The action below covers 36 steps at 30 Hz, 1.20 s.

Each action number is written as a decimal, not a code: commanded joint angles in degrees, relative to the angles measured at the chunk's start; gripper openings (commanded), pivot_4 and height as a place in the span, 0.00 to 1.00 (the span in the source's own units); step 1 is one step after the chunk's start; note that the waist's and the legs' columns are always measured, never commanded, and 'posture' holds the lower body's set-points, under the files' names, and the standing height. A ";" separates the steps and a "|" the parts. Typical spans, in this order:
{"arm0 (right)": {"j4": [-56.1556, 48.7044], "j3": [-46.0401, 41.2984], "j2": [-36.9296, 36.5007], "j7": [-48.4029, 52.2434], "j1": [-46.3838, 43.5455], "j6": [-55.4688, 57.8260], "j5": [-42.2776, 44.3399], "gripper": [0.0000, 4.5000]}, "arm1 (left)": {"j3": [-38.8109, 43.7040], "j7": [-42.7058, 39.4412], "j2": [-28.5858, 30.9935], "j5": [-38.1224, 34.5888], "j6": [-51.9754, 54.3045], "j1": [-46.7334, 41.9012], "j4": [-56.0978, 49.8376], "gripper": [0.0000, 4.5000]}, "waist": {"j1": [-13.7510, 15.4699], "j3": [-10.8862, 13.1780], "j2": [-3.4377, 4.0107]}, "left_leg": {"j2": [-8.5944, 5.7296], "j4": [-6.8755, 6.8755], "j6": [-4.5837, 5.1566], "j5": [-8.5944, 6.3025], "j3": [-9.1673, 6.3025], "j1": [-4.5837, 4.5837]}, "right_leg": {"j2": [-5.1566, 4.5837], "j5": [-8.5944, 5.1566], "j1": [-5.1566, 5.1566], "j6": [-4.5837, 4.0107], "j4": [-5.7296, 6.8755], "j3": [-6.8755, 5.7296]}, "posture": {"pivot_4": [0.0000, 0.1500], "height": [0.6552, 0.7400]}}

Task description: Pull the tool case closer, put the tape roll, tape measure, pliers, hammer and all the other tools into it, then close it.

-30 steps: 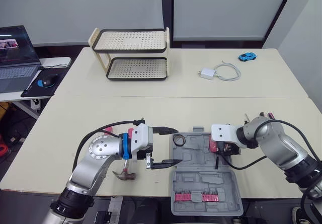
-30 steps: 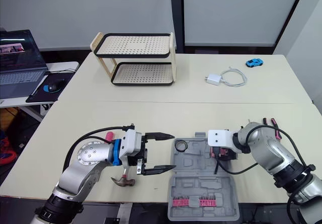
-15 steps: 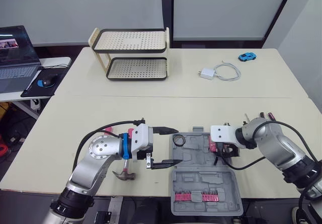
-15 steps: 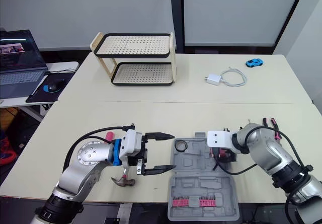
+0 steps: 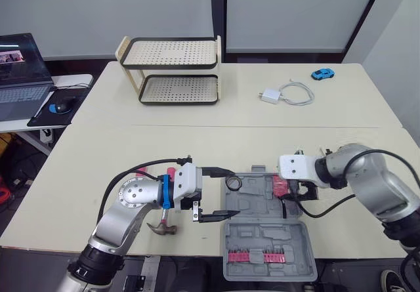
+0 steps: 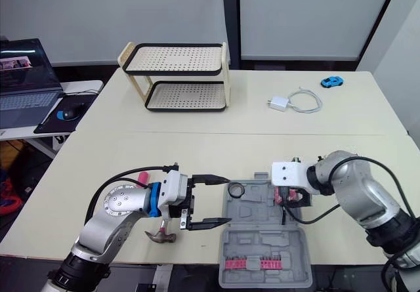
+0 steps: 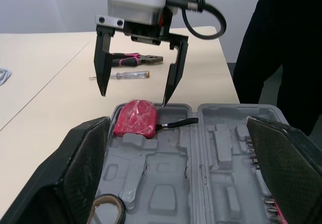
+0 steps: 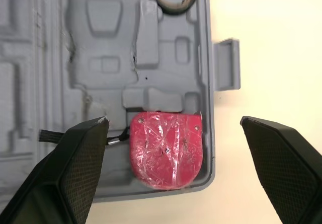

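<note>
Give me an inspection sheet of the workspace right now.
Surface: cream table, tool case open at its near edge.
Job's things: tape roll and tape measure in the case; hammer by the left arm; pliers and screwdriver outside it.
Clutter: rack, charger, toy car at the far side.
Grippers: left gripper open at the case's left edge; right gripper open above the tape measure.
Cables: white charger cable; black arm cables.
Surroundings: laptop and mouse on a side table; person standing by.

In the tool case (image 5: pixel 259 208), the tape roll (image 5: pixel 232 182) lies at 11 o'clock and the tape measure (image 5: pixel 280 187) at 1 o'clock. The hammer (image 5: pixel 161 227) lies at the case's 9 o'clock.
</note>
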 commanded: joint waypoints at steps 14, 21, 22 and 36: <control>6.61 -19.77 9.71 -8.89 18.53 -26.89 14.63 0.53 | -0.38 -1.68 -0.60 -0.99 -0.26 -3.29 0.06 1.00 | 0.03 0.03 -0.08 | 0.01 -0.01 0.00 0.01 -0.01 0.06 | 0.03 0.00 0.03 0.00 0.06 -0.02 | 1.00 1.00; 12.86 -18.02 10.69 -10.82 19.68 -34.65 13.56 0.38 | -0.74 -1.44 -1.65 -0.57 -0.42 -4.52 0.82 1.00 | 0.01 0.03 -0.08 | -0.01 0.00 -0.01 0.01 0.00 0.05 | 0.01 0.00 0.04 0.00 0.04 -0.01 | 1.00 1.00; 13.83 -17.84 11.02 -11.26 19.68 -35.27 13.51 0.38 | -0.82 -1.41 -1.83 -0.42 -0.55 -4.65 0.98 1.00 | 0.01 0.03 -0.08 | -0.01 0.00 -0.01 0.01 -0.01 0.06 | 0.02 0.00 0.04 0.00 0.04 -0.01 | 1.00 1.00; 29.21 -14.62 16.32 -15.27 20.63 -46.73 11.35 0.38 | -1.06 0.57 -3.64 1.23 -1.09 -6.23 2.14 1.00 | -0.11 0.03 -0.07 | -0.01 0.00 -0.02 0.01 0.00 0.08 | 0.03 0.00 0.04 0.00 0.06 0.02 | 1.00 1.00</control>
